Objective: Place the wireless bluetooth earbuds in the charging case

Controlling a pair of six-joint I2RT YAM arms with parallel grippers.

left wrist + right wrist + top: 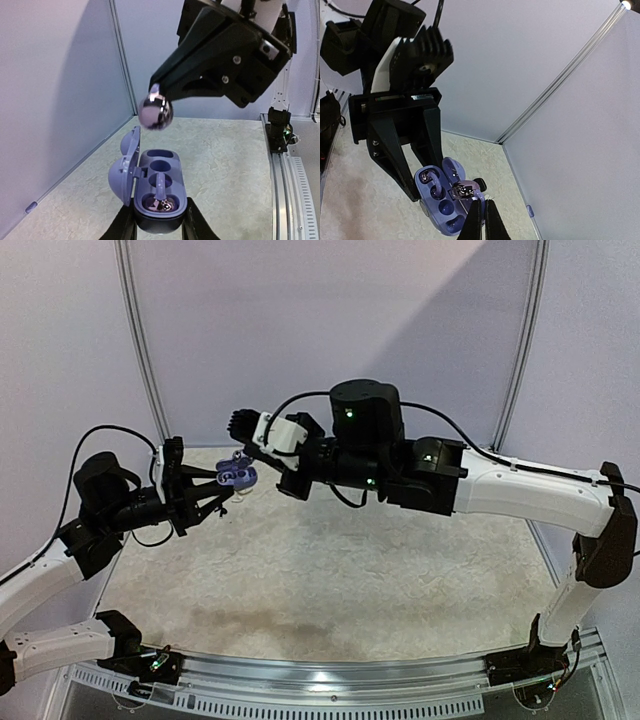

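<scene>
My left gripper (159, 226) is shut on the base of the open purple charging case (161, 175) and holds it in the air, lid hinged to the left. One shiny earbud (159, 204) sits in the near slot; the other slots show empty. My right gripper (483, 214) is shut on the stem of a second shiny silvery earbud (465, 189) and holds it just above the case (436, 204). In the left wrist view this earbud (155, 111) hangs apart from the case. In the top view both grippers meet at the case (238, 476) at the back left.
The beige table mat (330, 570) lies well below both grippers. Grey walls stand close behind and to the left (570, 150). A metal rail (330, 680) runs along the near edge. The right arm's base (277, 125) stands by the rail.
</scene>
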